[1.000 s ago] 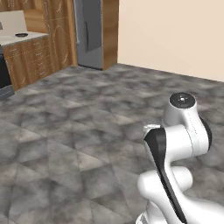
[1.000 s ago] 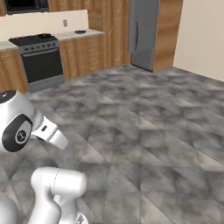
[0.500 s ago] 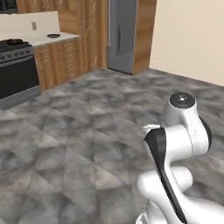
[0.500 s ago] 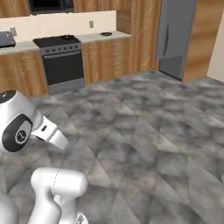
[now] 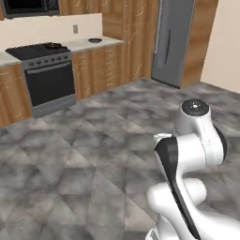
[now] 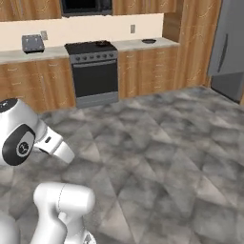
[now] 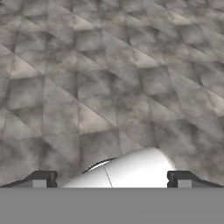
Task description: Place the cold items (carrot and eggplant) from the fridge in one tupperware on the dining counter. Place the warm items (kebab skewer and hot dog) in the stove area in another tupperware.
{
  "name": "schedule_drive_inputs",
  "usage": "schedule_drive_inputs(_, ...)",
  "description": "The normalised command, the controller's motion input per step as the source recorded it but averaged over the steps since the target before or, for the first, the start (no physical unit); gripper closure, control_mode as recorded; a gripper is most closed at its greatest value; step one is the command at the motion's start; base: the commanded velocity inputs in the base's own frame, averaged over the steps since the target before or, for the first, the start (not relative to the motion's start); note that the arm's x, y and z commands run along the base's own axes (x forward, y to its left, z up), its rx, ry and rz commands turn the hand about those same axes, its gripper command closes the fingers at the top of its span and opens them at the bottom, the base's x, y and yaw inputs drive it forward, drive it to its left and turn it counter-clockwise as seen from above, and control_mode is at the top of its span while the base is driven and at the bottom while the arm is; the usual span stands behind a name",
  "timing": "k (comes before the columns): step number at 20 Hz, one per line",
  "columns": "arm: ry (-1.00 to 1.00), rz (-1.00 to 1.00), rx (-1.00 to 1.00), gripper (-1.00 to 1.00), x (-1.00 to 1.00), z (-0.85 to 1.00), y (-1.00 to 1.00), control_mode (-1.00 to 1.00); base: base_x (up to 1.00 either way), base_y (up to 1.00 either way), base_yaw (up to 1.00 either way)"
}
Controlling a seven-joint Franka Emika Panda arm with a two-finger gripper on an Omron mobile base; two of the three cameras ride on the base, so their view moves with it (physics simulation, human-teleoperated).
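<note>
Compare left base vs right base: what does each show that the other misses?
Left base alone: the whole fridge front, closed, and the pale wall to its right. Right base alone: a toaster on the counter left of the stove. Both: the stove, a microwave above it, a small dish on the counter beside it, wood cabinets, grey floor.

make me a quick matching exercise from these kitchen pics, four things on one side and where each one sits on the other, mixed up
Things:
1. stove
2. toaster
3. fridge
4. microwave

Places:
A. on the counter left of the stove
B. mounted above the stove
C. between wooden cabinets under the counter line
D. tall grey unit at the right end of the cabinet run

Pairs: 1-C, 2-A, 3-D, 4-B
</note>
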Motion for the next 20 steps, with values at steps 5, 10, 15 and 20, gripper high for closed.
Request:
schedule_drive_inputs(5, 0.00, 0.00, 0.00, -1.00, 0.00, 0.00, 0.00, 1.00, 1.00, -0.10, 0.31)
schedule_drive_inputs(10, 0.00, 0.00, 0.00, -1.00, 0.00, 0.00, 0.00, 1.00, 1.00, -0.29, 0.20)
schedule_drive_inputs(15, 0.00, 0.00, 0.00, -1.00, 0.00, 0.00, 0.00, 1.00, 1.00, -0.24, 0.16)
schedule_drive_inputs(20, 0.00, 0.00, 0.00, -1.00, 0.00, 0.00, 0.00, 1.00, 1.00, -0.19, 0.18)
